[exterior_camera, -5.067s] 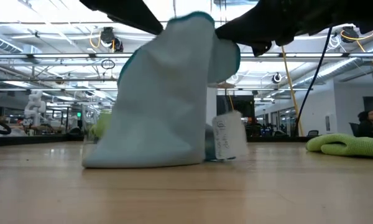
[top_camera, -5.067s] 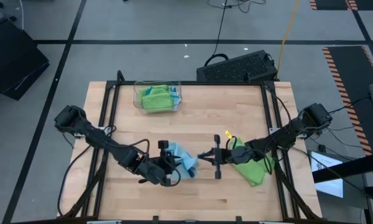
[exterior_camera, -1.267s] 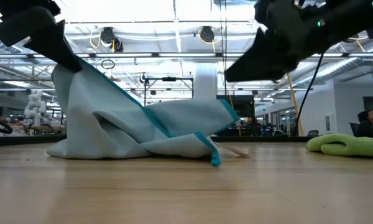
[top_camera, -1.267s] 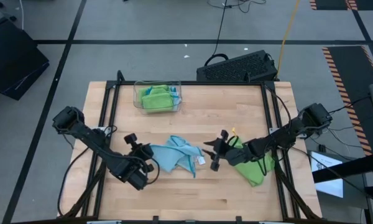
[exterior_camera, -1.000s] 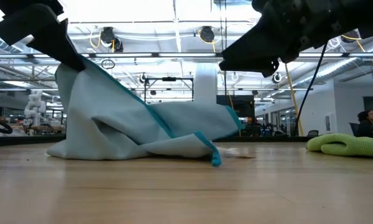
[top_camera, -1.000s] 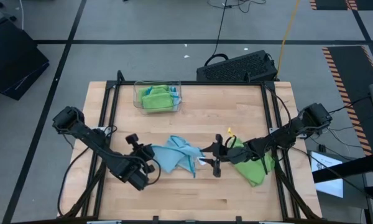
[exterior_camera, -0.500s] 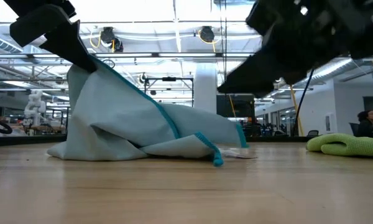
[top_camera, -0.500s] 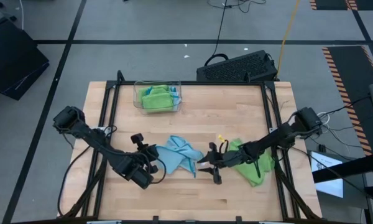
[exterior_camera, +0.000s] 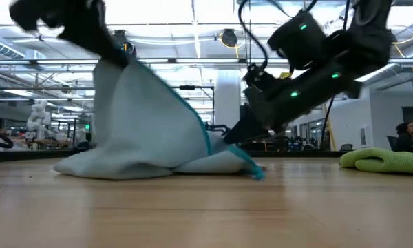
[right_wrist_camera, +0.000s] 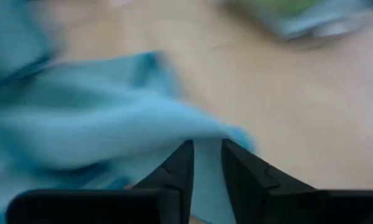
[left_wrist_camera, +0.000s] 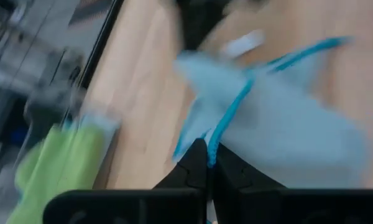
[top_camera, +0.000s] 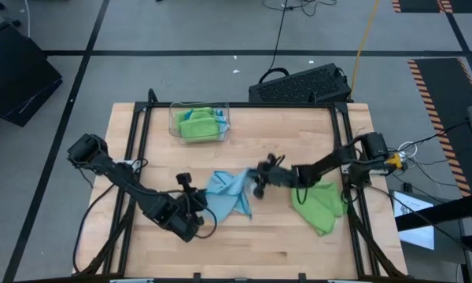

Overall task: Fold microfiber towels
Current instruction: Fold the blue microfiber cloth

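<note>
A light blue microfiber towel (top_camera: 224,192) lies crumpled at the table's middle, its lower folds (exterior_camera: 124,165) on the wood and one corner held up by my left gripper (top_camera: 200,198), which is shut on it. My right gripper (top_camera: 256,179) is low at the towel's right edge (exterior_camera: 251,165). Its fingers stand narrowly apart with blue cloth (right_wrist_camera: 206,155) between them. A lime green towel (top_camera: 318,206) lies in a heap at the right. My left gripper pinches the towel's darker blue hemmed edge (left_wrist_camera: 219,134) between its two fingers, slanting down from the near left. The held corner (exterior_camera: 117,65) is raised and the cloth falls from it in a slope to the table. Whether my right gripper's fingers (right_wrist_camera: 180,165) touch the cloth, I cannot tell.
A clear plastic tray (top_camera: 173,118) with green and blue cloths stands at the far left of the table. A black keyboard (top_camera: 303,85) lies beyond the far edge. Bare wood lies along the near edge (top_camera: 244,255).
My right gripper has swung toward the table's far edge and dropped to the towel's right edge. My left gripper has moved a little to the right and rolled, carrying the raised corner with it; the towel's lower folds have stayed on the table.
</note>
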